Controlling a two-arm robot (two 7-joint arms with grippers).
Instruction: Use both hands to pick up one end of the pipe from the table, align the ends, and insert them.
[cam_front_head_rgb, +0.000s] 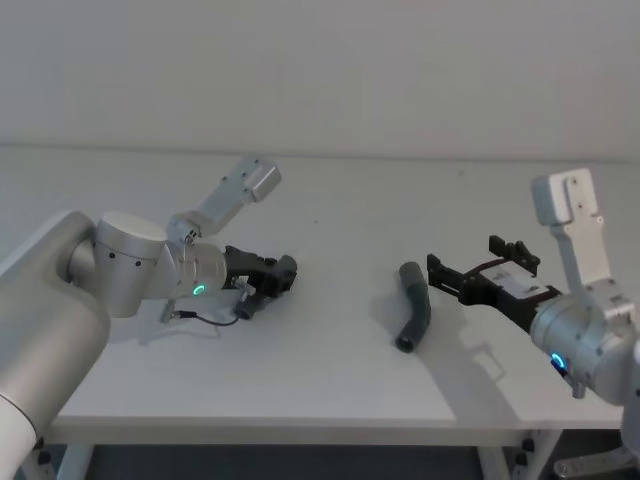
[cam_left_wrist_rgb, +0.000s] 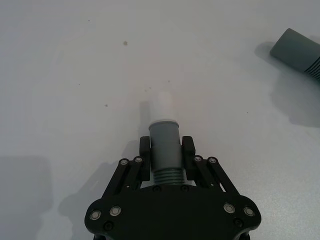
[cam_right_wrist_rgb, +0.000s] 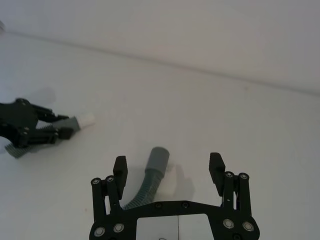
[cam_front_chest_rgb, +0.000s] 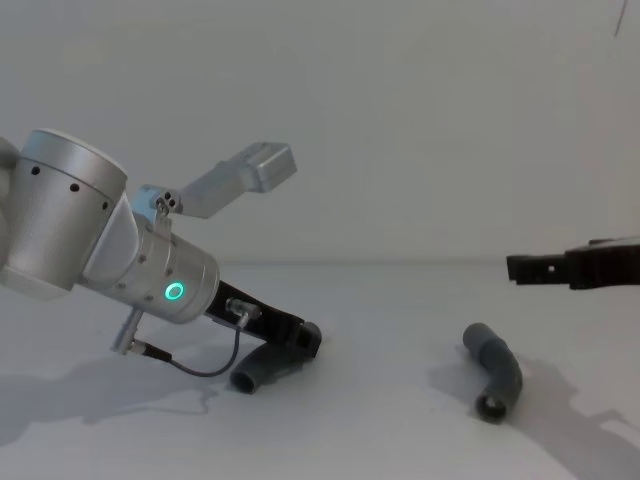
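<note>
On the white table (cam_front_head_rgb: 330, 380), the left arm (cam_front_head_rgb: 130, 265) slants low. The left gripper (cam_left_wrist_rgb: 166, 150) is clamped around one pipe piece (cam_left_wrist_rgb: 165, 140) at its collar, white-tipped end pointing forward, presumably for mating. The right gripper (cam_front_head_rgb: 470, 262) hovers spread wide just behind the second piece (cam_front_head_rgb: 415, 310), which lies free, apparently awaiting pickup.

Bright, diffuse light leaves soft, faint grey shadows on the white table (cam_front_head_rgb: 330, 390)
</note>
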